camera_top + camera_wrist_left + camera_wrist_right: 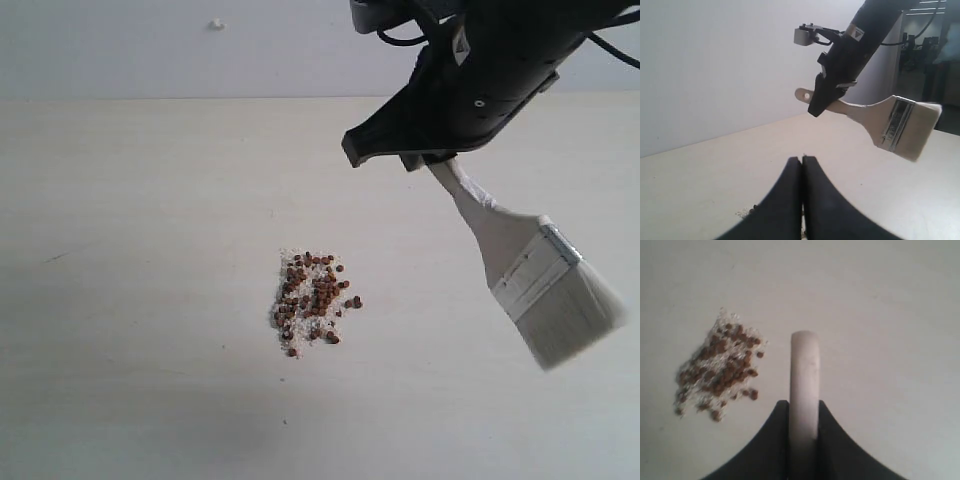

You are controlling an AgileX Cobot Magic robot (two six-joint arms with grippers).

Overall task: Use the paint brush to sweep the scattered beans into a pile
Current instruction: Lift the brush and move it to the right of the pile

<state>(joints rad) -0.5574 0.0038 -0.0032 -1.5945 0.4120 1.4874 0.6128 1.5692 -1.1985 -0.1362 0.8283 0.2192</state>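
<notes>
A pale table (150, 250) stands against a white wall (120, 50). Near the table's middle, the beans (312, 298), small reddish-brown pellets mixed with white crumbs (290, 258), lie gathered in 1 loose pile (720, 367), with a few strays at its right edge. To the right of them in the exterior view, well apart, the black right gripper (432, 158) clamps the pale wooden handle of the paint brush (530, 285) between its 2 fingers. The brush hangs tilted in the air, its off-white bristles (575, 320) pointing down and to the right, clear of the table. The left gripper (801, 159) has its 2 fingers pressed together, holding nothing, high over the table.
</notes>
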